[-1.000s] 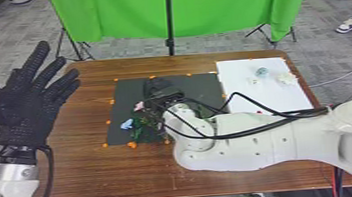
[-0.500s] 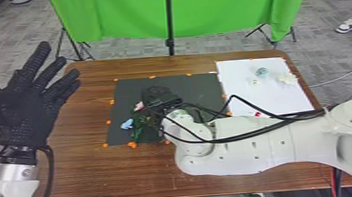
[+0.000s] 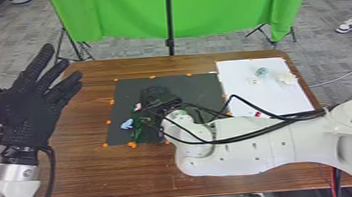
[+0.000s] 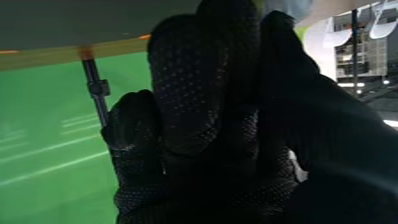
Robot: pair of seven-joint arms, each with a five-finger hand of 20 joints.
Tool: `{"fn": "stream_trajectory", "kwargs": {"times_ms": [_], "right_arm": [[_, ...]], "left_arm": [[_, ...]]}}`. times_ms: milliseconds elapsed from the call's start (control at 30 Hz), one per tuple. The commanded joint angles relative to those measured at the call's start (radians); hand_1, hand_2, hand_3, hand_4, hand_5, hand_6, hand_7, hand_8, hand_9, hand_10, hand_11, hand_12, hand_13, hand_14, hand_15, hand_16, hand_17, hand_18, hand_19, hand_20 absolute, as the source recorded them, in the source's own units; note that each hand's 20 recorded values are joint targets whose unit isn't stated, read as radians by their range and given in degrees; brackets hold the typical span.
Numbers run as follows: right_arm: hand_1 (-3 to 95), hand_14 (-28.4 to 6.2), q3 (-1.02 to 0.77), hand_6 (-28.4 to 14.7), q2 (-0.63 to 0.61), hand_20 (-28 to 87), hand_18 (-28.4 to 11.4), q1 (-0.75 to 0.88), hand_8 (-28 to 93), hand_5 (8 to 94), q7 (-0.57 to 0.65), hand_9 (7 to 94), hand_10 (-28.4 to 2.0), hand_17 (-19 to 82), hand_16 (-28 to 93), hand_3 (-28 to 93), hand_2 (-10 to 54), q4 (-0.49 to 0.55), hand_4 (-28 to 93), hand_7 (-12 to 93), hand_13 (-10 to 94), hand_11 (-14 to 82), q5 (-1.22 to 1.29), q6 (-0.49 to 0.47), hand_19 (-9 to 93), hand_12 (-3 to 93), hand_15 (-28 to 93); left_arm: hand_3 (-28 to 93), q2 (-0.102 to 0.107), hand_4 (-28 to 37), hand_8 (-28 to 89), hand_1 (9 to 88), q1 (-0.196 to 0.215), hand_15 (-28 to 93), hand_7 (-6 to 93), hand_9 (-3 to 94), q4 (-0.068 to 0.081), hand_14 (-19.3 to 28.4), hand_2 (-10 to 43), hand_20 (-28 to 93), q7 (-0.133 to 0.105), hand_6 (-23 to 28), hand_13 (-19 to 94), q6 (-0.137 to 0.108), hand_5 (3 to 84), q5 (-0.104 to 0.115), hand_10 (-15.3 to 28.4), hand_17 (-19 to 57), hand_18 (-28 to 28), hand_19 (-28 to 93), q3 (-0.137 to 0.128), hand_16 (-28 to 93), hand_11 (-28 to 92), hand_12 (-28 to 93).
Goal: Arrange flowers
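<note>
While the left robot hand (image 3: 29, 109) spreads wide in textured black fabric, I cannot tell the right robot hand's (image 3: 157, 94) grip over the dark rectangular mat (image 3: 203, 87). Blue (image 3: 127, 124) and pink flowers (image 3: 138, 106) lie beside it; a ruffled white flower (image 3: 287, 79) sits on white sheeting (image 3: 284, 99).

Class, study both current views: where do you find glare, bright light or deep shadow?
Right wrist view: pale streaks of glare across the green backdrop, bright light spots near one edge, and the right hand sunk in deep shadow; head view: fairly even light, that hand blending into the dark mat.
</note>
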State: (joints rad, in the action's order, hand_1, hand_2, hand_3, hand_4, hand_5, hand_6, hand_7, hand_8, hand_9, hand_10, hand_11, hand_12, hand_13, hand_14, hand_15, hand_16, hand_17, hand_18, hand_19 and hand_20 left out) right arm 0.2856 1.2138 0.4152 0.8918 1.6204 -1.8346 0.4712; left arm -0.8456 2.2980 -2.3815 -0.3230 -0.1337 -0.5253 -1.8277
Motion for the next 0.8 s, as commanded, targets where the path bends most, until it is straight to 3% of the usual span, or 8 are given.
{"fn": "stream_trajectory", "kwargs": {"times_ms": [33, 233, 400, 500, 600, 667, 733, 800], "right_arm": [[49.4, -2.2, 0.004, 3.4, 0.001, 34, -16.1, -0.012, -4, 70.5, 0.018, 93.5, -5.1, 49, 21, 69, -9.5, 0.016, -28, 19, 85, 16.0, -0.026, -0.002, 93, 33.1, 58], [48.0, -2.2, 0.003, 3.2, -0.005, 35, -16.2, -0.014, -6, 70.0, 0.023, 92.5, -5.5, 48, 20, 70, -9.5, 0.018, -28, 19, 85, 19.1, -0.032, -0.002, 93, 31.7, 59], [45.9, -2.4, -0.017, 3.3, -0.025, 35, -16.5, -0.030, -6, 70.0, 0.008, 91.5, -6.1, 49, 20, 71, -9.5, 0.045, -28, 19, 84, 22.6, -0.034, 0.022, 93, 29.3, 59], [44.4, -2.5, -0.040, 3.3, -0.056, 35, -16.6, -0.053, -7, 70.0, 0.004, 91.0, -6.4, 48, 20, 73, -9.5, 0.069, -28, 19, 84, 24.2, -0.043, 0.030, 93, 28.0, 59], [42.8, -2.5, -0.061, 3.4, -0.100, 34, -16.8, -0.088, -9, 69.7, 0.007, 90.3, -6.7, 48, 20, 74, -9.5, 0.084, -28, 19, 84, 25.6, -0.032, 0.028, 93, 26.3, 59], [42.1, -2.9, -0.101, 3.0, -0.153, 33, -17.1, -0.086, -13, 68.7, 0.013, 89.4, -6.8, 48, 20, 74, -9.5, 0.101, -28, 19, 84, 25.3, -0.028, 0.001, 93, 25.2, 58], [40.6, -3.7, -0.131, 2.0, -0.204, 30, -17.3, -0.088, -13, 66.7, 0.019, 86.7, -8.0, 47, 20, 75, -9.5, 0.110, -28, 18, 83, 25.6, -0.025, -0.008, 93, 22.3, 57], [38.8, -4.7, -0.145, 1.0, -0.256, 27, -17.6, -0.095, -13, 64.6, 0.024, 83.5, -9.4, 46, 19, 76, -9.5, 0.119, -28, 17, 81, 25.7, -0.018, -0.003, 93, 18.4, 56]], "left_arm": [[76, -0.014, -28.1, -10, 19.7, 0.000, 27, 14.6, 18.1, 0.008, 22.5, 5.9, 12, 0.023, 2.9, 12, 0.008, 23.9, -0.001, 14.4, -14.8, 26.5, 46, 0.006, 0, 13, 15], [76, -0.017, -28.2, -11, 19.9, -0.005, 28, 14.2, 18.2, 0.008, 21.9, 5.6, 12, 0.030, 3.0, 12, 0.015, 24.2, -0.003, 14.7, -14.3, 26.2, 45, 0.010, -1, 13, 14], [76, -0.031, -28.3, -11, 20.1, 0.032, 29, 13.8, 18.4, -0.012, 21.3, 5.5, 12, 0.040, 3.2, 13, 0.004, 24.5, -0.010, 14.8, -13.9, 25.8, 45, -0.016, -2, 14, 14], [77, -0.036, -28.2, -11, 20.3, 0.055, 28, 13.7, 18.4, -0.018, 21.0, 5.3, 12, 0.047, 3.2, 13, -0.008, 24.7, -0.003, 14.7, -13.6, 25.8, 45, -0.037, -2, 14, 13], [77, -0.034, -28.2, -11, 20.4, 0.088, 27, 13.6, 18.4, -0.028, 20.5, 5.2, 13, 0.030, 3.2, 14, -0.020, 24.9, -0.003, 14.2, -13.4, 26.4, 45, -0.061, -2, 14, 13], [76, -0.040, -28.2, -11, 20.4, 0.093, 27, 13.8, 18.3, -0.029, 20.4, 5.3, 13, 0.034, 3.2, 14, -0.021, 24.6, -0.002, 13.9, -13.5, 26.7, 45, -0.060, -2, 14, 13], [76, -0.042, -28.2, -11, 20.4, 0.096, 26, 14.1, 18.2, -0.028, 20.3, 5.5, 13, 0.029, 3.1, 14, -0.039, 24.4, 0.005, 13.6, -13.6, 26.9, 45, -0.052, -1, 14, 13], [76, -0.044, -28.2, -11, 20.4, 0.107, 26, 14.3, 18.3, -0.030, 20.6, 5.7, 13, 0.023, 3.0, 15, -0.037, 24.2, 0.003, 13.6, -13.7, 27.1, 45, -0.053, -1, 15, 13]]}}
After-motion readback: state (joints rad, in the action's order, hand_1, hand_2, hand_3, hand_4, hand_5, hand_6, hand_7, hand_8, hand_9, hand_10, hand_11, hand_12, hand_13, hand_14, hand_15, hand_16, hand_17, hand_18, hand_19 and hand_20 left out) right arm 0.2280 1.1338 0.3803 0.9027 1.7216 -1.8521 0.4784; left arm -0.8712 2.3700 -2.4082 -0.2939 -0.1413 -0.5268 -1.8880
